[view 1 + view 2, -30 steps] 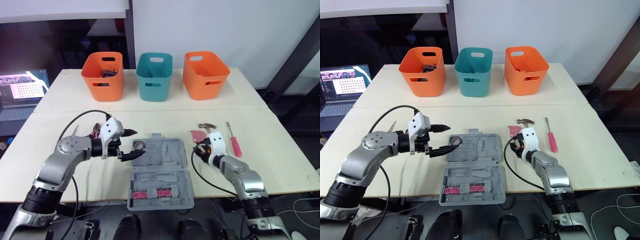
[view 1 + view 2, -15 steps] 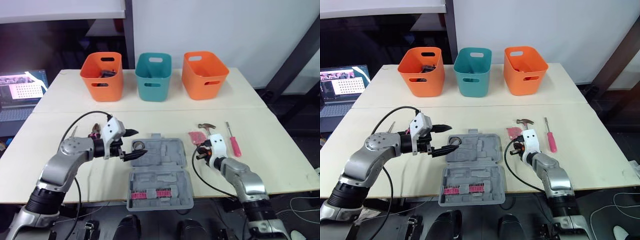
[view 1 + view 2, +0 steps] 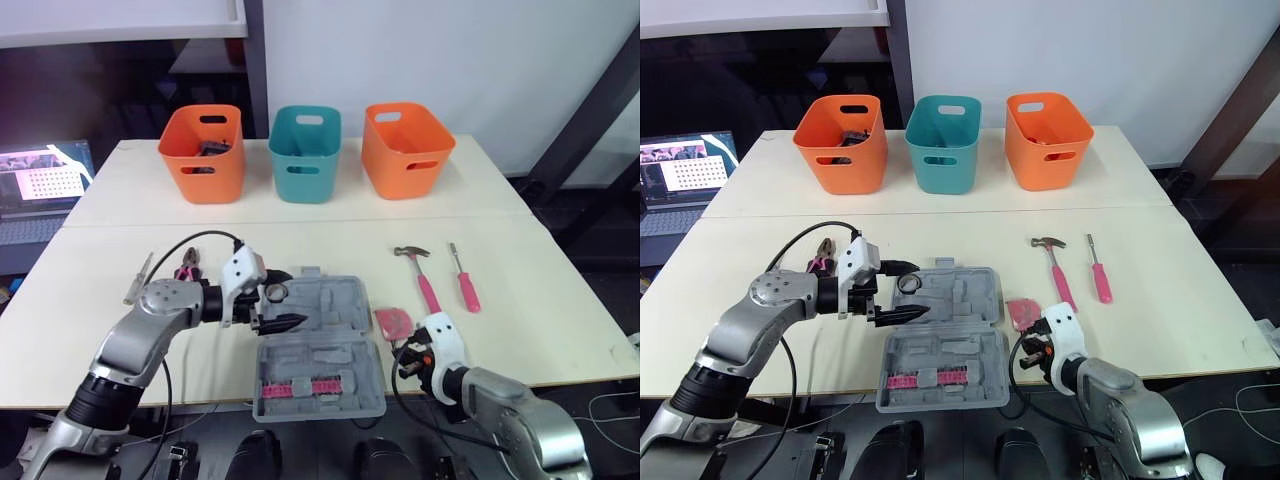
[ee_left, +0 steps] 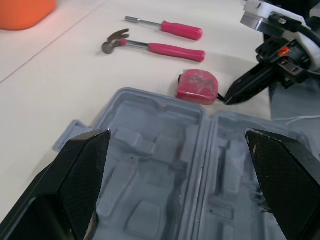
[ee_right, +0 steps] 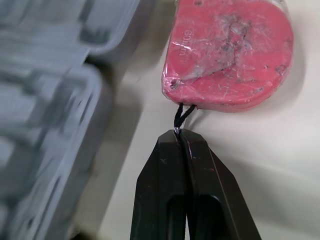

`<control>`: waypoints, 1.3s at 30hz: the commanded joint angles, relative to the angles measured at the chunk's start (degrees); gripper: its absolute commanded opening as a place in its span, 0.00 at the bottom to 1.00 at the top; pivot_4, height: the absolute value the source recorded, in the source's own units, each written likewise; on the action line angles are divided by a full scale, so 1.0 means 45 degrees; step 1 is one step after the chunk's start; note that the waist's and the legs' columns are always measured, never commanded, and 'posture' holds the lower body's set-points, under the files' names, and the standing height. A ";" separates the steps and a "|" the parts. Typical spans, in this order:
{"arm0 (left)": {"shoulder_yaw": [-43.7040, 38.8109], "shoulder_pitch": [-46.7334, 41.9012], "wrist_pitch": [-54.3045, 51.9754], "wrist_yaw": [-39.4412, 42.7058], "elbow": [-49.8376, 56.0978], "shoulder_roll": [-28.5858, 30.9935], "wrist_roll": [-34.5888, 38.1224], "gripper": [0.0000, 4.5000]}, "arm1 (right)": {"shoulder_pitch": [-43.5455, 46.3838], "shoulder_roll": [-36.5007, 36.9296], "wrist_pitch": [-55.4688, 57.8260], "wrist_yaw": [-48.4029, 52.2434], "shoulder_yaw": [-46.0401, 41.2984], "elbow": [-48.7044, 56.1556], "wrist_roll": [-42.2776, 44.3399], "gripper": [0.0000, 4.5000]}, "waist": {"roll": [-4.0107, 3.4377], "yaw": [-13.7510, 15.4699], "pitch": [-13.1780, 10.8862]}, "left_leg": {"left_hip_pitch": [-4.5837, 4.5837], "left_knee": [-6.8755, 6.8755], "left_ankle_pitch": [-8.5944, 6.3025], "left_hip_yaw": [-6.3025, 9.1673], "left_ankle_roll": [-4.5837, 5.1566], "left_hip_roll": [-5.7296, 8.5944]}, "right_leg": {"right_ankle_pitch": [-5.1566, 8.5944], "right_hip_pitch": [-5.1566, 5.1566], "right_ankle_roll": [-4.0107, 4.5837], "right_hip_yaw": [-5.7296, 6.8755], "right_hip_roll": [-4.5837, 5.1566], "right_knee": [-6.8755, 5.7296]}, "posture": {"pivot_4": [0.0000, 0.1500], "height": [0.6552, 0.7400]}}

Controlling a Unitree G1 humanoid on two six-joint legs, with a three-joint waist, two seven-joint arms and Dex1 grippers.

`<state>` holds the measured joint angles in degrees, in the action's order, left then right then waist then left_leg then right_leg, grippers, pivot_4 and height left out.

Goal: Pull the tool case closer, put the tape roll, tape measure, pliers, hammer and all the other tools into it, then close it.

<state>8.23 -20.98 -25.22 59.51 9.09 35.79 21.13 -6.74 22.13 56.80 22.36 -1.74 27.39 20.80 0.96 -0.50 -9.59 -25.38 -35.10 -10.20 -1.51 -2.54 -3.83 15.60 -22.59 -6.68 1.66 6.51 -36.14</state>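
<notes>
Right gripper (image 5: 180,136) is pinched shut on the thin black cord (image 5: 183,113) of the tape measure (image 5: 230,60), which lies on the counter (image 3: 300,240) just beside the open tool case (image 3: 335,305). Left gripper (image 3: 285,298) is spread wide over the case. Risk: the cord may slip out, or the tape measure may swing and snag the case rim.

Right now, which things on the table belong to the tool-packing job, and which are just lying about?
For the job:
tool case, tape roll, tape measure, pliers, hammer, screwdriver, slim silver tool beside the pliers.

Lying about:
left orange bin, teal bin, right orange bin, laptop.
</notes>
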 commanded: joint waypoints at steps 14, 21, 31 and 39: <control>0.0118 -0.0458 0.0468 0.0515 -0.0184 -0.0114 -0.0203 1.00 | -0.1749 -0.0469 0.0772 -0.0565 -0.0484 0.1851 0.1009 0.01 | 0.0000 0.0011 0.0000 | -0.0006 0.0001 -0.0001 0.0003 -0.0001 0.0000 | 0.0002 -0.0004 0.0003 0.0001 0.0005 0.0009 | 1.00 1.00; 0.0080 -0.0469 0.0655 0.0582 -0.0418 -0.0136 -0.0297 1.00 | -0.1571 -0.0580 0.0919 -0.0806 -0.1065 0.1862 0.1407 0.01 | 0.0000 0.0019 0.0000 | -0.0006 0.0001 -0.0001 0.0004 -0.0001 0.0000 | 0.0002 -0.0005 0.0004 0.0001 0.0006 0.0011 | 1.00 1.00; -0.0748 0.0336 0.0710 0.0732 -0.0299 0.0412 0.0082 1.00 | -0.1638 0.1490 0.2317 0.0700 -0.2933 0.3008 0.3394 0.99 | -0.0005 -0.0027 -0.0002 | -0.0009 0.0005 -0.0002 -0.0001 0.0000 0.0000 | 0.0002 -0.0013 0.0004 0.0000 0.0011 0.0013 | 1.00 1.00; -0.2261 0.2158 0.1400 0.1115 0.0395 0.1516 0.0595 1.00 | 0.0539 0.5786 0.0667 0.3767 -0.2509 0.2040 0.3198 0.99 | -0.0016 -0.0062 -0.0016 | -0.0010 0.0004 -0.0003 -0.0014 -0.0001 0.0001 | 0.0002 -0.0019 0.0006 0.0001 0.0035 0.0028 | 1.00 1.00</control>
<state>0.15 -11.98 -20.62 64.06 8.67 41.92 23.14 -6.96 45.46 64.20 35.28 -13.72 36.64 36.51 0.89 -0.78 -9.67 -25.42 -35.08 -10.22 -1.59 -2.54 -3.83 15.61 -22.69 -6.66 1.67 6.68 -36.00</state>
